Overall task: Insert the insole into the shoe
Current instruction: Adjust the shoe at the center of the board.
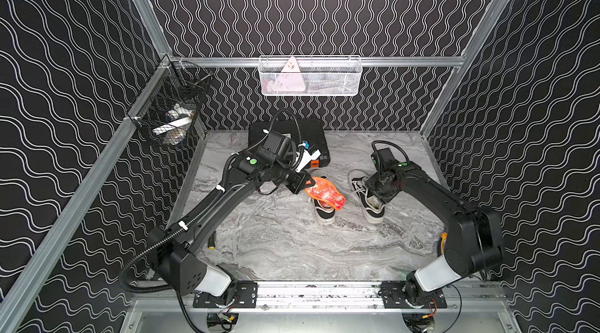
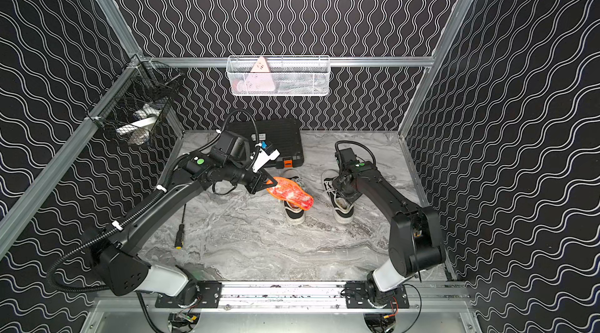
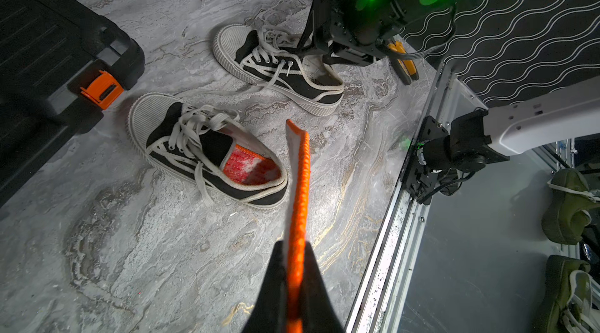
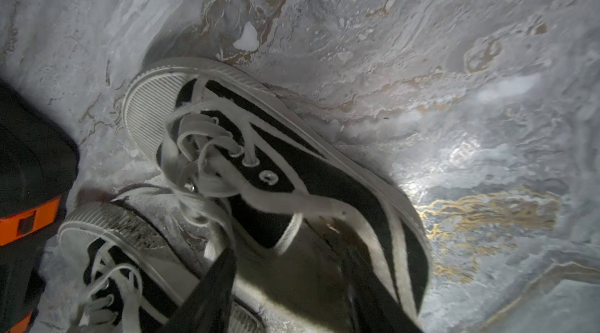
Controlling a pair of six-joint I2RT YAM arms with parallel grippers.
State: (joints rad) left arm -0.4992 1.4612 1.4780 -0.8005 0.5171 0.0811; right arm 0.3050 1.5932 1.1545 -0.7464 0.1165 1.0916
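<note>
left jaws: clamped on insole (image 1: pixel 325 192); right jaws: apart in shoe (image 1: pixel 371 209); 2nd shoe (image 3: pixel 162 127): holds fitted insole (image 3: pixel 250 169)

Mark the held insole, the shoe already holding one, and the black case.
held insole (image 1: pixel 325 193): in a top view, red face
shoe holding an insole (image 3: pixel 150 117): left wrist view, toe cap
black case (image 2: pixel 281 138): in a top view, lid

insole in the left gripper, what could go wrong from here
1. The insole hangs over a shoe that already holds another insole; pushing it in there would double up.
2. The other shoe looks empty, but the right gripper sits in its opening, likely blocking entry.
3. The left gripper pinches only one end, so the insole may fold.
</note>
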